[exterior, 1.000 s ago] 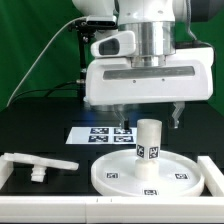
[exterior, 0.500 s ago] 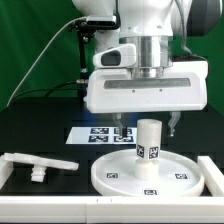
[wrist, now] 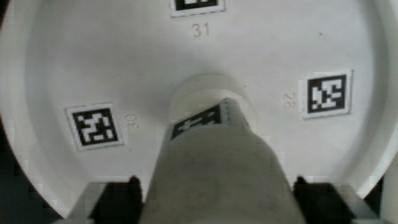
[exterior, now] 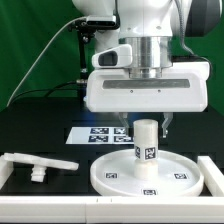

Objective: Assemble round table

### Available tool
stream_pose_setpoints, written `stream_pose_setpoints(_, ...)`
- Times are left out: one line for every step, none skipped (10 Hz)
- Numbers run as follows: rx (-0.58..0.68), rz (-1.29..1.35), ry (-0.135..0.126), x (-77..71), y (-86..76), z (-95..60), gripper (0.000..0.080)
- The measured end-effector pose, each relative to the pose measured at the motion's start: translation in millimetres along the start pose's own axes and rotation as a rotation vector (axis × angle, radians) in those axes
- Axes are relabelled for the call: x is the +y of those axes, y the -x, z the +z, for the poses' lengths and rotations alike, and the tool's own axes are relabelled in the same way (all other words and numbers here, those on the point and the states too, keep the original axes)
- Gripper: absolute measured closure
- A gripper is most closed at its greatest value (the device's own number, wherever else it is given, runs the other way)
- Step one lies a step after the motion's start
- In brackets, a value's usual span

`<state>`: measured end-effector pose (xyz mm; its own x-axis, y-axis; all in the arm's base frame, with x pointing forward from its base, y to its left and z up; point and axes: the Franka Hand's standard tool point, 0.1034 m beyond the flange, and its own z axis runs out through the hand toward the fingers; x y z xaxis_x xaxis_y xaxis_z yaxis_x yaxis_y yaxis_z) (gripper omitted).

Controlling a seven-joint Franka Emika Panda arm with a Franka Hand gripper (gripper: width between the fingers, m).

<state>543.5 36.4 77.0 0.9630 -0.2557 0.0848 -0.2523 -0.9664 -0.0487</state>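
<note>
The large round disc [exterior: 105, 178] lies flat on the black table, with square tags on its face. The short cylindrical leg [exterior: 146, 150] stands upright at its centre and carries a tag. My gripper [exterior: 145, 127] hangs directly above the leg. It is closed on the leg, with one finger on each side of the leg's top. In the wrist view the leg [wrist: 222, 150] rises between my fingers [wrist: 121, 198]. The disc [wrist: 107, 60] fills the background. The T-shaped foot piece [exterior: 40, 165] lies on the table at the exterior view's left.
The marker board [exterior: 100, 134] lies flat behind the disc, partly hidden by my gripper. A white rail [exterior: 6, 172] borders the table at the exterior view's left. A green backdrop stands behind.
My gripper has come down. Its fingers now grip the top of the leg. The leg and disc have shifted slightly toward the exterior view's left; the foot piece has not moved.
</note>
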Motion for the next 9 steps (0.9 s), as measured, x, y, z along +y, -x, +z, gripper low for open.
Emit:
stream_pose_setpoints(0.008, 0.105, 0.001, -1.1, -1.3, 0.4, 0.0393)
stream_pose_setpoints(0.020, 0.214, -0.001, -2.0, -3.0, 0.7, 0.0393)
stream_pose_setpoints(0.023, 0.370, -0.002, -3.6, -3.8, 1.1, 0.0393)
stream_pose_setpoints(0.022, 0.514, -0.004, -4.9, -4.9, 1.6, 0.0393)
stream_pose_setpoints(0.016, 0.673, -0.016, -5.2, -6.2, 1.9, 0.0393)
stream_pose_setpoints(0.007, 0.860, -0.044, -5.0, -8.7, 2.4, 0.0393)
stream_pose_setpoints(0.012, 1.049, -0.076, -4.6, -11.9, 2.6, 0.0393)
stream_pose_setpoints(0.007, 1.209, -0.096, -5.2, -12.0, 2.9, 0.0393)
stream_pose_setpoints(-0.002, 1.315, -0.116, -3.6, -12.2, 3.0, 0.0393)
